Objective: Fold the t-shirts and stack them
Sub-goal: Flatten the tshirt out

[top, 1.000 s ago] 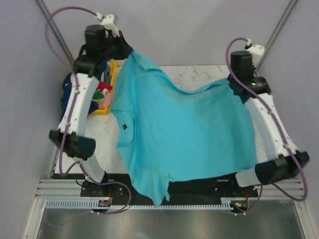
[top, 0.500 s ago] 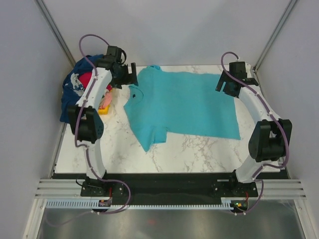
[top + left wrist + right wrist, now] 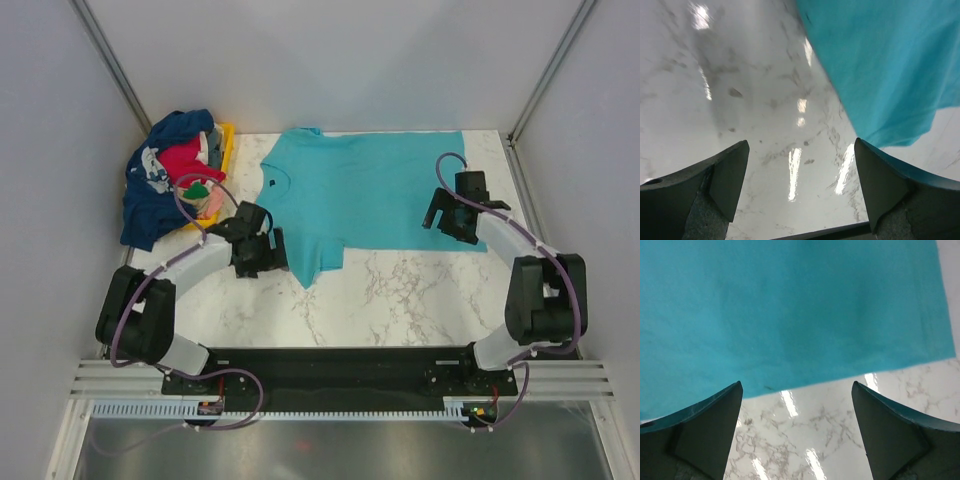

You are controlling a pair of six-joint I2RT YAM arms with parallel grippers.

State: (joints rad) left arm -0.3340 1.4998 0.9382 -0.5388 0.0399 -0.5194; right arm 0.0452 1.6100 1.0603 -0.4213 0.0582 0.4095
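1. A heap of navy, red and greyish t-shirts (image 3: pixel 165 180) covers a yellow tray (image 3: pixel 227 140) at the counter's (image 3: pixel 400 300) far left corner.
2. The teal t-shirt (image 3: pixel 370 185) lies spread flat.
3. The left gripper (image 3: pixel 268 252), jaws wide and empty, hovers just beside its sleeve.
4. The right gripper (image 3: pixel 445 215), equally wide and empty, hangs over its near right edge.

Left gripper (image 3: pixel 799 187) jaws wide — teal t-shirt (image 3: pixel 890 65) upper right, marble table (image 3: pixel 740 90).

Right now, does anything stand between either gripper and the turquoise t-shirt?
Nothing visible does. The left gripper is open beside the sleeve of the turquoise t-shirt, and the right gripper is open at its hem. Only bare marble table lies between.
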